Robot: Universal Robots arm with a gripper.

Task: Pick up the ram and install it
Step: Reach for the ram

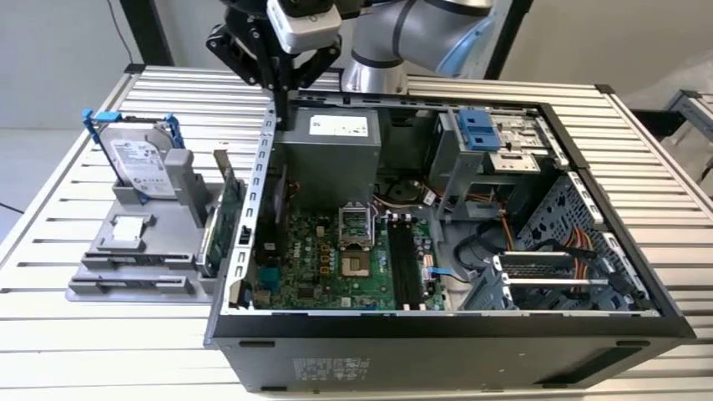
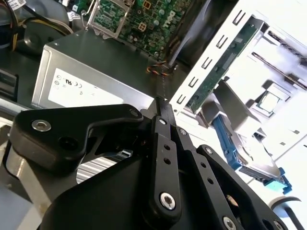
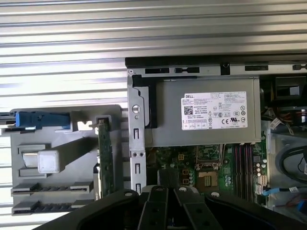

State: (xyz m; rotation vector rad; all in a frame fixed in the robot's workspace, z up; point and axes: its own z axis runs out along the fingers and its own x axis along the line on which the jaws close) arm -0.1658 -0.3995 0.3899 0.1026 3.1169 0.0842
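Exterior view puts the gripper (image 1: 280, 115) close above the computer case (image 1: 446, 355), over the case's corner where the power supply (image 1: 326, 163) sits. In both wrist views its black fingers (image 2: 161, 108) meet at the tips, drawn together. Outside the case, just beside its slotted wall, a grey holder (image 1: 145, 251) carries a hard drive (image 1: 139, 163) in a blue frame and a green expansion card (image 1: 230, 217). The card stands on edge nearest the case. Where the ram is I cannot tell. Dark strips run along the holder's two low slots (image 3: 53, 188) and along the memory slots (image 1: 403, 263) on the motherboard (image 1: 323, 259) inside the case. None of them reads plainly as the stick.
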